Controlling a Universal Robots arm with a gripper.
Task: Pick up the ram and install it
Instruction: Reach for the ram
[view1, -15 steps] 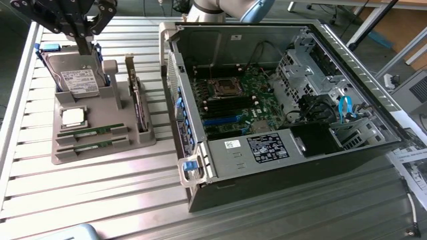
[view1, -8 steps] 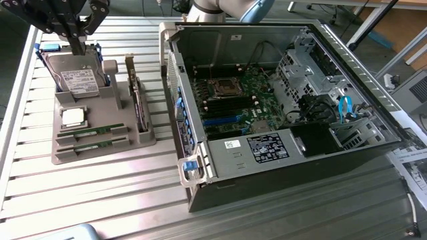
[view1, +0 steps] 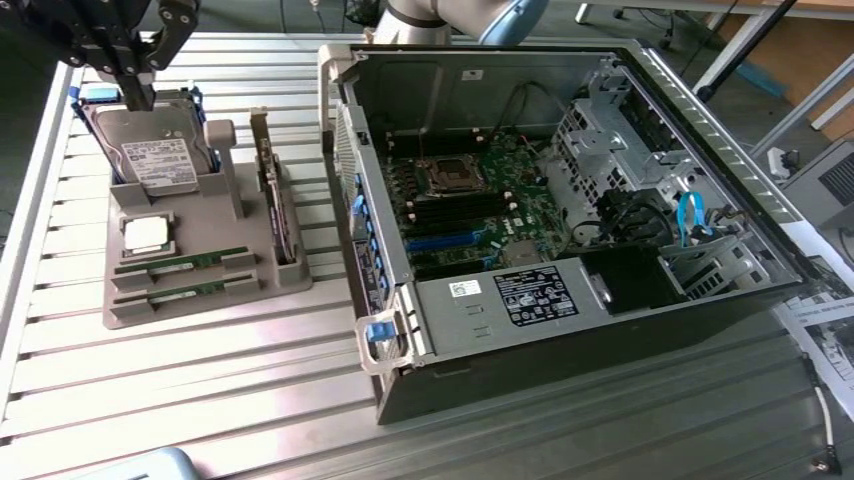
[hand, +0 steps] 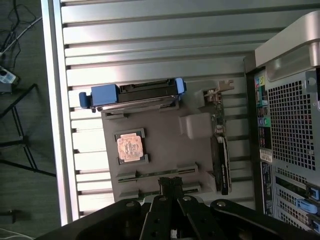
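Note:
Two green ram sticks (view1: 182, 262) (view1: 174, 293) lie in slots at the near end of a grey holder tray (view1: 287, 280); neither is held. My gripper (view1: 138, 98) hangs above the tray's middle, with its black fingers shut on nothing. In the wrist view the shut gripper (hand: 170, 183) points down at the tray, and one ram stick (hand: 150, 174) shows as a thin green line just beyond the fingertips. The other ram stick (hand: 193, 189) is partly hidden behind the fingers.
The tray also holds a silver processor chip (view1: 146, 233) and an upright dark expansion card (view1: 274, 200). An open computer case (view1: 641, 300) lies on the exterior view's right, its motherboard (view1: 467, 200) and memory slots (view1: 461, 215) exposed. All rest on a ribbed metal table (view1: 200, 400).

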